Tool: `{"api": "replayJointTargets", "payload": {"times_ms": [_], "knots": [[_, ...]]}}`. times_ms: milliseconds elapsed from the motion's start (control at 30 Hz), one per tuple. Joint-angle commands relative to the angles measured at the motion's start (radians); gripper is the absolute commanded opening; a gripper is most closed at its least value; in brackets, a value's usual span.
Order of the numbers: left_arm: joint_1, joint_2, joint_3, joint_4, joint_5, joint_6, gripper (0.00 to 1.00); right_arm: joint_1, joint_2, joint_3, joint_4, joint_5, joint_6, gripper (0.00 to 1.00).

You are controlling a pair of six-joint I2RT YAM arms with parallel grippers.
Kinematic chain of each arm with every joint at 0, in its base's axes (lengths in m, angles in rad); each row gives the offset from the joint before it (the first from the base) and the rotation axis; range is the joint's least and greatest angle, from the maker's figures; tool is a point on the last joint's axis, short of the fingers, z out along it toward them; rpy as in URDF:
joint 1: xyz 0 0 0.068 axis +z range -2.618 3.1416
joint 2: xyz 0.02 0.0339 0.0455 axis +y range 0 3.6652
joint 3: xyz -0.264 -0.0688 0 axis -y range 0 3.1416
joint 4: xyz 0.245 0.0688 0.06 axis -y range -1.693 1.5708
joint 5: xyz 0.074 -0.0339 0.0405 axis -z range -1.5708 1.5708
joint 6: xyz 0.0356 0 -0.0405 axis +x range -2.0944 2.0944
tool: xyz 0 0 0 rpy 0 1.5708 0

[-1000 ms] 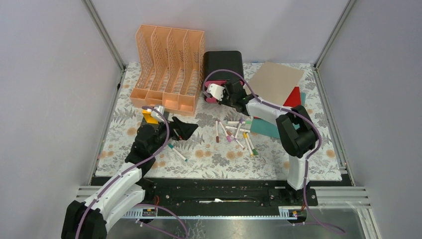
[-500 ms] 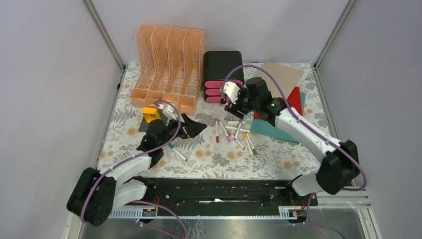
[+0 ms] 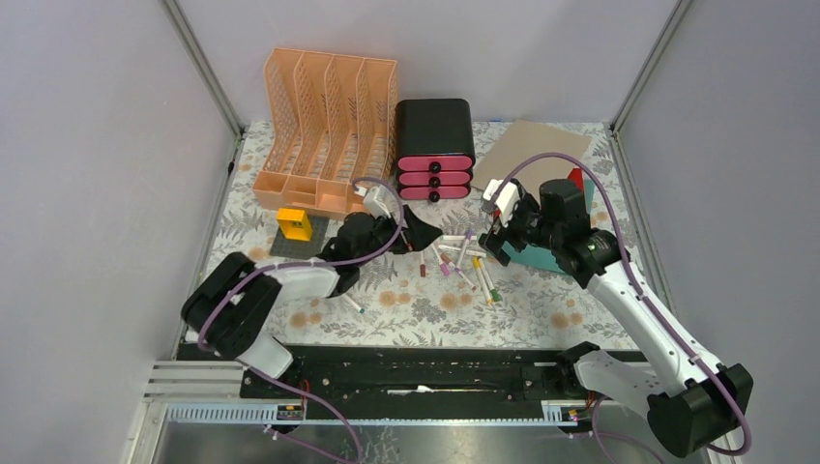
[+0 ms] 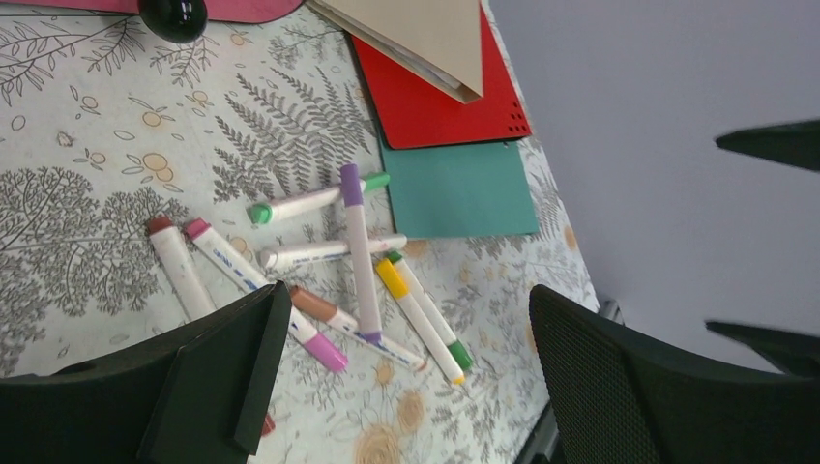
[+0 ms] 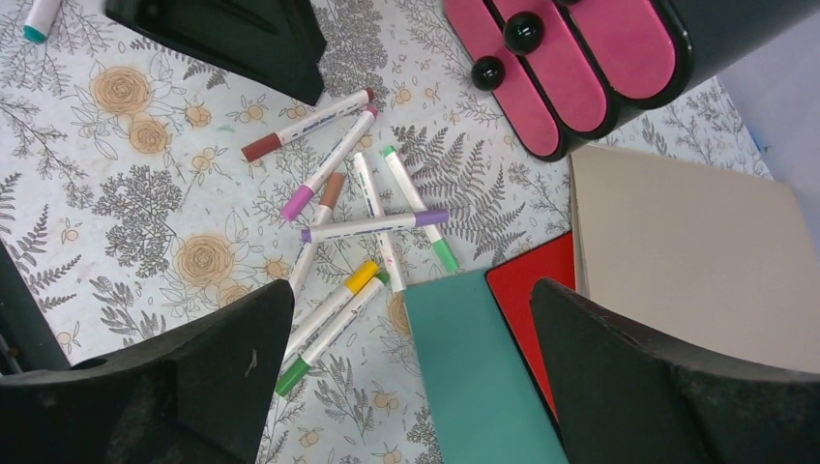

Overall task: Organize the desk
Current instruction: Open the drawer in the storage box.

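The desk (image 3: 425, 311) is covered in a fern-and-flower cloth. Several markers (image 3: 460, 257) lie in a loose pile at its middle. My left gripper (image 3: 422, 233) hovers just left of the pile, open and empty; the left wrist view shows the markers (image 4: 353, 253) between and beyond its fingers. My right gripper (image 3: 497, 230) hangs open and empty right of the pile, over the edge of a teal folder (image 5: 474, 379). A red folder (image 5: 527, 290) and a tan folder (image 5: 677, 251) lie stacked beside the teal one.
A black drawer box (image 3: 434, 145) with pink fronts stands at the back centre, drawers shut. An orange file rack (image 3: 324, 130) stands to its left. A yellow block (image 3: 294, 224) rests on a dark plate. One teal-capped marker (image 5: 39, 19) lies apart, by the left arm.
My right gripper pulled away from the drawer box front, moved right over the folders and opened wide. My left arm swung right from beside the yellow block to the marker pile, staying open.
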Motion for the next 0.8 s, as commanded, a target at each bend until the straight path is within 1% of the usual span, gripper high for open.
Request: {"api": "replayJointTargets", "payload": {"times_ms": [0, 133, 267, 500, 600, 667, 767], "knots": [[-0.035, 0.105, 0.096, 0.078, -0.154, -0.016, 0.99, -0.022, -0.019, -0.039, 0.051, -0.025, -0.004, 1.00], [-0.065, 0.193, 0.151, 0.098, -0.293, -0.043, 0.99, -0.023, -0.022, -0.050, 0.053, 0.029, -0.025, 1.00], [-0.076, 0.283, 0.206, 0.123, -0.382, -0.064, 0.98, -0.023, -0.025, -0.053, 0.053, 0.050, -0.030, 1.00], [-0.072, 0.414, 0.294, 0.150, -0.451, -0.074, 0.97, -0.024, -0.027, -0.055, 0.053, 0.063, -0.034, 1.00], [-0.054, 0.466, 0.328, 0.159, -0.435, -0.084, 0.89, -0.023, -0.030, -0.057, 0.053, 0.066, -0.036, 1.00], [-0.038, 0.489, 0.339, 0.171, -0.426, -0.098, 0.77, -0.023, -0.028, -0.058, 0.053, 0.067, -0.037, 1.00], [-0.013, 0.515, 0.343, 0.191, -0.414, -0.121, 0.66, -0.023, -0.027, -0.059, 0.053, 0.065, -0.038, 1.00]]}}
